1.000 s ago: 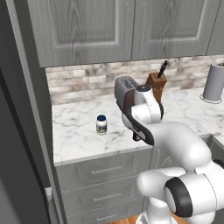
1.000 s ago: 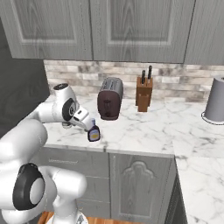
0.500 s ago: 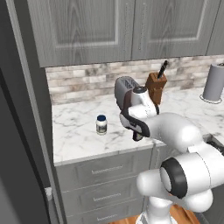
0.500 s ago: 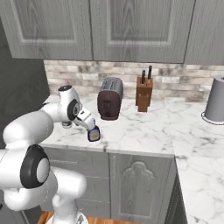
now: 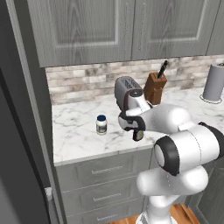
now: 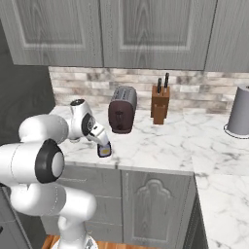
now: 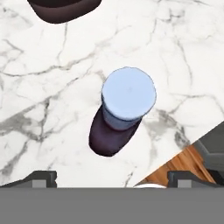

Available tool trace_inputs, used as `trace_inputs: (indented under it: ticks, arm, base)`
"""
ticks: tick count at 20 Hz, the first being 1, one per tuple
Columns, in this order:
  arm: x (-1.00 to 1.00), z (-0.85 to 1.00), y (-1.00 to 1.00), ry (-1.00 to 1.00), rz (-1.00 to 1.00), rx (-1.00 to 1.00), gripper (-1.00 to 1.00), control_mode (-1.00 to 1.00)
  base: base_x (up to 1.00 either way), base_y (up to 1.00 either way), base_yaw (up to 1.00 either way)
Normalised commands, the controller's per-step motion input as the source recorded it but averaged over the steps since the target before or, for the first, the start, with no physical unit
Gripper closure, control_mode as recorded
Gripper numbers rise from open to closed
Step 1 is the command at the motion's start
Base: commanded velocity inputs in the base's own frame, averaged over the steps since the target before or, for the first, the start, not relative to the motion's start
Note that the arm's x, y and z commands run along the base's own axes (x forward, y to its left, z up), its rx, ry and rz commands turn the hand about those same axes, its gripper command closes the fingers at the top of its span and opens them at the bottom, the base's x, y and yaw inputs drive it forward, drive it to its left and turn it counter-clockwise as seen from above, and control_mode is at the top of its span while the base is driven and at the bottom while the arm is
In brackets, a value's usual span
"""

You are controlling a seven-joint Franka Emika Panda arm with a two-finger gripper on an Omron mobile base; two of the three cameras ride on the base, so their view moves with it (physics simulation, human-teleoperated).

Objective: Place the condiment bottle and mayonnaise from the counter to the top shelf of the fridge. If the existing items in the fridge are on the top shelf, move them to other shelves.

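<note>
At the far left stands the tall dark fridge (image 5: 19,131), and I cannot tell from here whether its door is open. Next along the counter (image 5: 78,140) is the mayonnaise (image 5: 101,124), upright, near the middle of the marble and well apart from the arm. To its right the arm bends down over the front edge, and the gripper (image 7: 113,177) hangs there with its jaws spread wide and nothing between them. Directly beneath it is the condiment bottle (image 7: 128,93), a dark-bodied thing with a pale blue cap, close to the counter's front edge. It stands upright, so its long axis runs almost straight up toward the hand. Looking down from the hand, the cap sits between the two finger tips, a little toward the right-hand one and still ahead of them. I judge the coming move to be a straight descent with a slight sideways correction, then a squeeze on the neck or body. Further right are the toaster (image 5: 127,89), the knife block (image 5: 155,87) and a grey canister (image 5: 214,83), none in the way. The hand view gives the bottle's cap and its alignment with the fingers plainly. The base views tuck the bottle under the wrist as a small dark shape, but they show the jar and the fridge.
</note>
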Motion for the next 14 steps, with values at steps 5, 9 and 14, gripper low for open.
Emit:
trace_inputs:
  ticks: [5, 9, 14]
  arm:
    - [0.23, -0.29, 0.00, 0.00, -0.02, 0.00, -1.00, -1.00]
    - [0.26, -0.24, 0.00, 0.00, -0.03, 0.00, -1.00, -1.00]
    - [0.14, -0.25, -0.05, 0.00, -0.04, 0.00, -1.00, -1.00]
  base:
    - [0.00, 0.00, 0.00]
    - [0.00, 0.00, 0.00]
    - [0.00, 0.00, 0.00]
